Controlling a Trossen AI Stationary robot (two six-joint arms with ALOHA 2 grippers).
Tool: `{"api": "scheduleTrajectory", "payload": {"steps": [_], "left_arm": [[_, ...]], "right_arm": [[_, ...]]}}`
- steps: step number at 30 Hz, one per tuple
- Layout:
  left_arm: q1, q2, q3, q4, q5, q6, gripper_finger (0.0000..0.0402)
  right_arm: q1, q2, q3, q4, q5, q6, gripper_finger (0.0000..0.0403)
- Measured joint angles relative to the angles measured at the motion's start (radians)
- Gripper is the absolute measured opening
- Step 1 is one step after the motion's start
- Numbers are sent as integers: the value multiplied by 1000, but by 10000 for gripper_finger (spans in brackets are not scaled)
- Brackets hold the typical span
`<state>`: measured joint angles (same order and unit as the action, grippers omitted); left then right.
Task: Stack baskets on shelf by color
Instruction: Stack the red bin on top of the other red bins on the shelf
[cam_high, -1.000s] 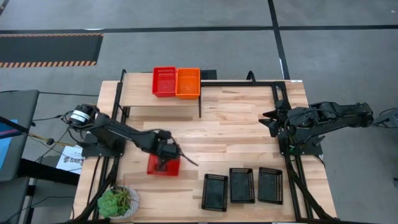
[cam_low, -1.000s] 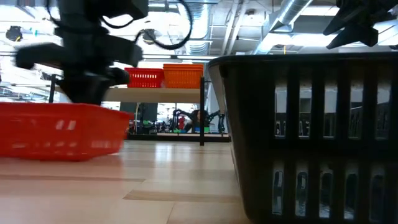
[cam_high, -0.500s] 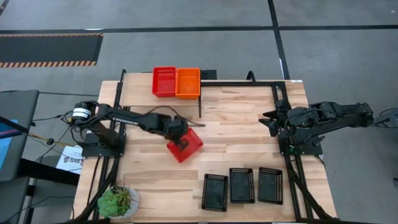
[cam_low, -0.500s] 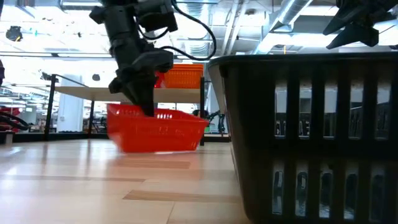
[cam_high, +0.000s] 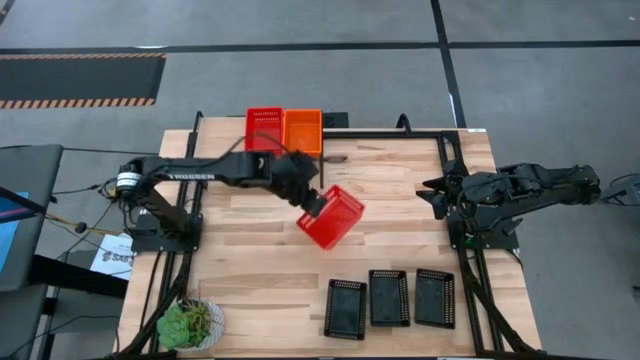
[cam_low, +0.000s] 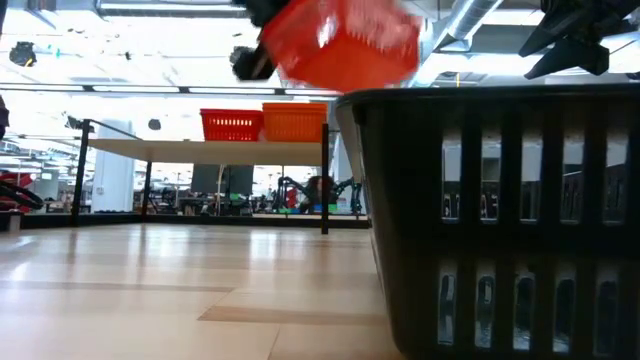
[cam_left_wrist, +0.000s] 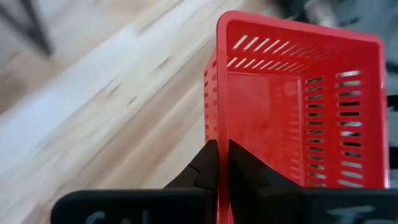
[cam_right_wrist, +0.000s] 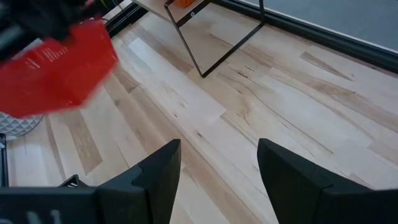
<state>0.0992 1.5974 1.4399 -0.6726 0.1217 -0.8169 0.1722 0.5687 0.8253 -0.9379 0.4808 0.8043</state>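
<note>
My left gripper (cam_high: 313, 203) is shut on a red basket (cam_high: 332, 216), carried high over the middle of the table; the low view shows that basket (cam_low: 345, 42) in the air. On the shelf (cam_high: 225, 150) a red basket (cam_high: 264, 131) and an orange basket (cam_high: 303, 133) rest on their bottoms side by side. Three black baskets (cam_high: 390, 298) sit in a row by the table's near edge. My right gripper (cam_right_wrist: 217, 165) is open and waits at the table's right side (cam_high: 437, 193). My left gripper pinches one wall of the red basket at its rim (cam_left_wrist: 217, 134), one finger inside (cam_left_wrist: 249, 174) and one outside (cam_left_wrist: 196, 174). The basket is lifted clear of the table and tilted, and it extends away from the fingers.
A green potted plant (cam_high: 190, 323) stands at the table's near left corner. The shelf's black frame post (cam_high: 321, 170) stands just beside the carried basket. Bare tabletop (cam_high: 400, 220) lies between the shelf and the black baskets.
My left gripper has carried the red basket from the table's near left part, where it lay on the wood, up and toward the right and far side. The basket is now lifted clear, high above the table, and turned about.
</note>
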Motion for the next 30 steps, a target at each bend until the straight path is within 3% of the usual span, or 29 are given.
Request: {"api": "scheduleTrajectory", "payload": {"steps": [4,7,14,20,24,30], "left_arm": [[23,-1,168,-41,-5,59,4],[46,-1,290,-78,-66,122,4],[122,-2,523,-210,-370,277,4],[218,-2,635,-337,-633,342,4],[305,-3,661,-431,-656,335,4],[462,-1,645,-622,-650,194,4]], "right_arm": [[0,0,0,0,0,0,235],[0,0,0,0,0,0,235],[0,0,0,0,0,0,235],[0,0,0,0,0,0,235],[0,0,0,0,0,0,235],[0,0,0,0,4,0,235]]}}
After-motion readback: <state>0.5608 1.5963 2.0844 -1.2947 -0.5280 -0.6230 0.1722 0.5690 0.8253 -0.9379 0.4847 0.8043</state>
